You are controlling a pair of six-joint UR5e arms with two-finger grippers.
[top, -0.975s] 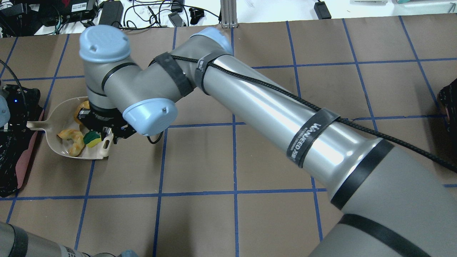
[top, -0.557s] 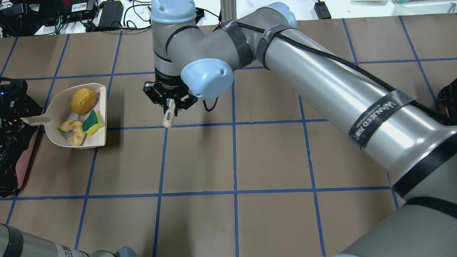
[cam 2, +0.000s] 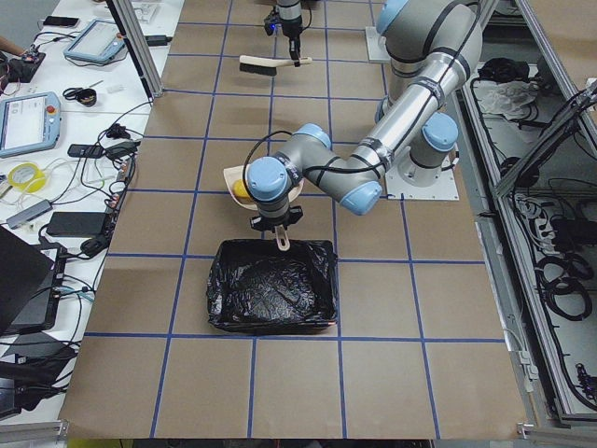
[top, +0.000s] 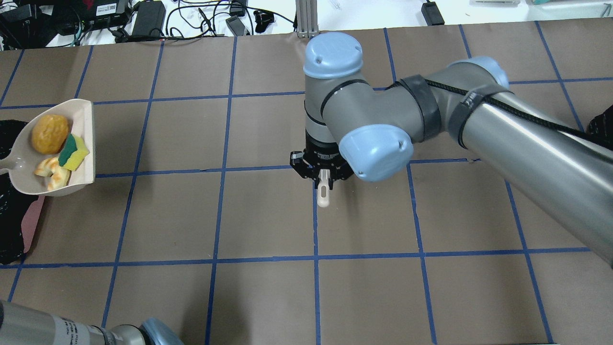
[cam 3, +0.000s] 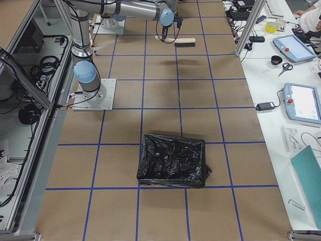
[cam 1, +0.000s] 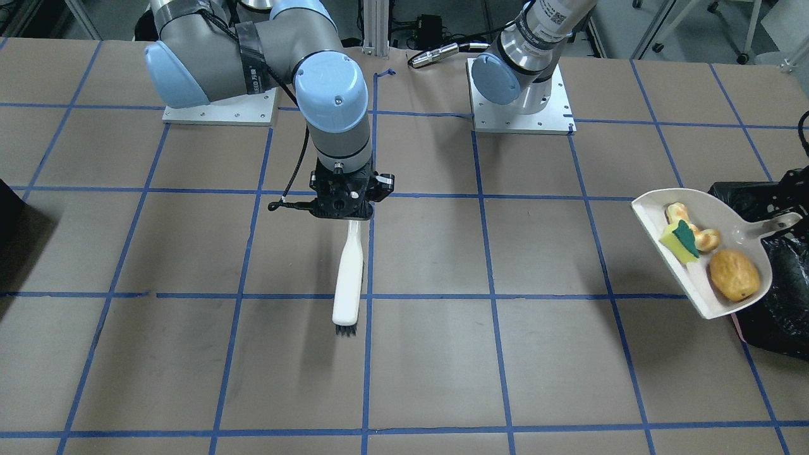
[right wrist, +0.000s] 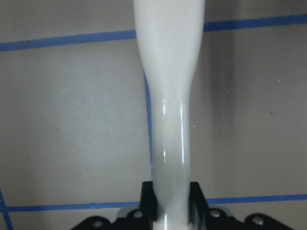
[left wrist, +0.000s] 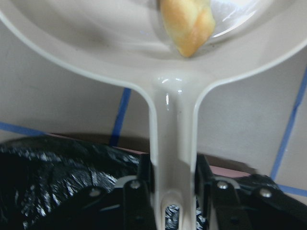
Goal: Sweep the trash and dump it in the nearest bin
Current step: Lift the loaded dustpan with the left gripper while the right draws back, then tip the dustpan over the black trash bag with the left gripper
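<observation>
Done with sweeping, by the look of it. Drawn back from the mouth of the dustpan (top: 82, 117), where busy a second ago, and now poised over the middle of the table: right gripper (top: 322, 176), fingers pinched tight on the handle end of the white brush (cam 1: 349, 278), bristles aimed toward the far side and seemingly held off the paper. Raised and carried left in that same second: the dustpan, loaded with a round brown lump (top: 49, 133), a yellow-and-green sponge (top: 73, 152) and a bread twist (top: 52, 172), with nothing visibly spilled. Held by its stem in the left gripper (left wrist: 172, 179), fingers closed against both sides of the handle in the wrist view. Hanging now at the edge of the bin (cam 2: 270, 294), at the table's left end, handle above the crinkled black liner but pan body out over the bare table just beside it. Left to do, in all likelihood: bring the pan fully over the liner and tip it mouth-down. Worth watching: the round lump, likely to roll early over the open lip on the table side.
</observation>
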